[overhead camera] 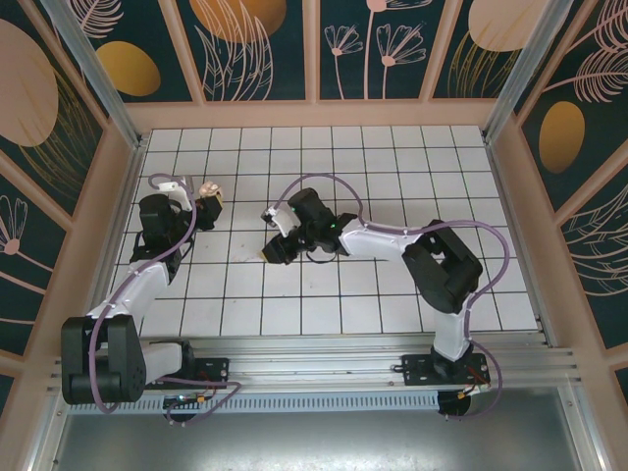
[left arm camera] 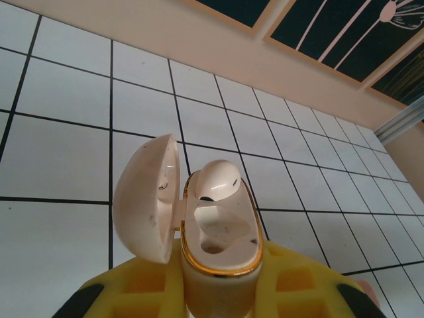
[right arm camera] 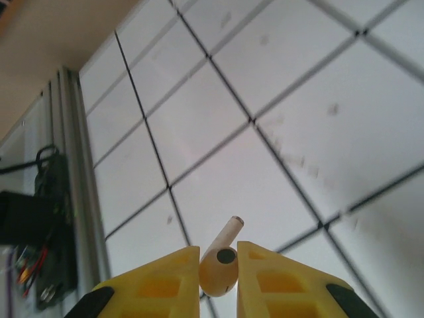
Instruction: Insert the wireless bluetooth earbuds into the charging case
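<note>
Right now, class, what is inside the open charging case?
One earbud sits at the far end of the case; the near slot looks empty. The earbud's stem is hidden inside, and the left gripper covers the case's lower body.

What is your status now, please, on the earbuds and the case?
Left gripper shut on open charging case, one earbud seated, other slot free. Right gripper shut on second earbud. Nothing seen in the way.

The right claw [right arm camera: 218,257] pinches a pale earbud [right arm camera: 216,273], stem outward, seemingly raised above the tiled table [right arm camera: 265,86].
</note>
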